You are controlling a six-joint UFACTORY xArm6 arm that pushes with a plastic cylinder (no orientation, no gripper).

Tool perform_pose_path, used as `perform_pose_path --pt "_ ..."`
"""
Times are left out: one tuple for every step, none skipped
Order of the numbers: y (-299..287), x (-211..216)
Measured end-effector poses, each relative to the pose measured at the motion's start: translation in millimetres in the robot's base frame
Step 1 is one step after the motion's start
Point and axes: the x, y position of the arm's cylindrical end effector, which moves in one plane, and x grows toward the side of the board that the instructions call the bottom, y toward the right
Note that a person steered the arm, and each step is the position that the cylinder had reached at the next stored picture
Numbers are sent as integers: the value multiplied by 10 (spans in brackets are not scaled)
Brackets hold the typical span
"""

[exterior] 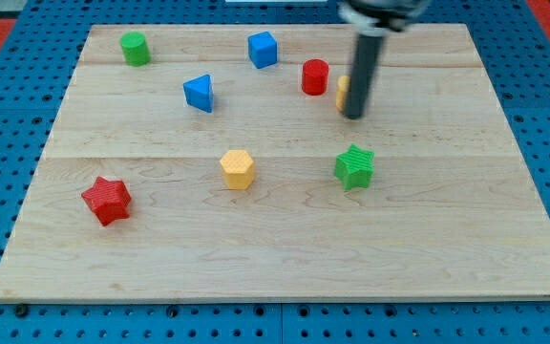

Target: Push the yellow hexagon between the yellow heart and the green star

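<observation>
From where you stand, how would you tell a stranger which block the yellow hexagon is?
Start at the wooden board and find its middle. Just to the view's left of centre sits the yellow hexagon, level with the green star on the view's right. It is the only fully visible yellow block; the other yellow block hides behind my tip.

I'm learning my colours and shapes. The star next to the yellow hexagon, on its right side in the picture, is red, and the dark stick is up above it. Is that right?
Not quite. The star to the view's right of the yellow hexagon is green, not red, as the camera view shows. The red star sits far off toward the view's left. The rest holds: my tip is above the green star.
</observation>
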Motion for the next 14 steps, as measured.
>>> perform_pose_path --pt "-1037 137" --pt "-1655 777" --pt "-1505 1283" --pt "-578 1164" --pt "185 864" --pt "199 853" --pt "199 853" --pt "43 1088" --pt "-399 1276" --pt "-755 1086" --pt "-1111 1144" --pt "-1242 979" --pt "-417 830" --pt "327 595"
